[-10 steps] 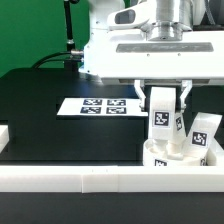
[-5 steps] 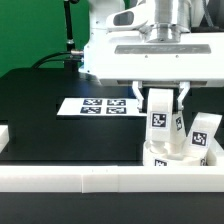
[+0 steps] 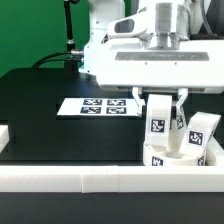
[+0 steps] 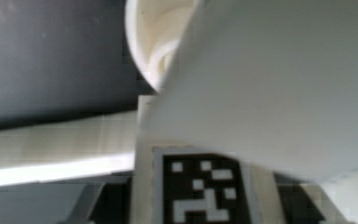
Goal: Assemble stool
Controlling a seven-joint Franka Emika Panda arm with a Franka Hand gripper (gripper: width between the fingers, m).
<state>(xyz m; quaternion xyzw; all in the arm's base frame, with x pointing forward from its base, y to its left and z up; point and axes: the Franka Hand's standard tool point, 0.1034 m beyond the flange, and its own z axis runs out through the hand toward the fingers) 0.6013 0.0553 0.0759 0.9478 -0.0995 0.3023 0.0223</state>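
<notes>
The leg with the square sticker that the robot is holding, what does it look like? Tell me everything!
The leg is a small white block, plastic by its look, with a black-and-white square tag on its front. It stands nearly upright between the gripper's jaws, which close on its sides. Its lower end meets the round white seat, near the exterior view's right, behind the front rail. Another tagged leg stands beside it. Close up, the wrist view shows its tag blurred.

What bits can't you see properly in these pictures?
- Round seat: exterior view, mostly hidden behind the white front rail and the legs.
- Whether the held leg is screwed in: hidden where it meets the seat.
- Hand: wrist view shows a blurry leg and part of the table.
- Third leg: partly hidden behind the held leg.
</notes>
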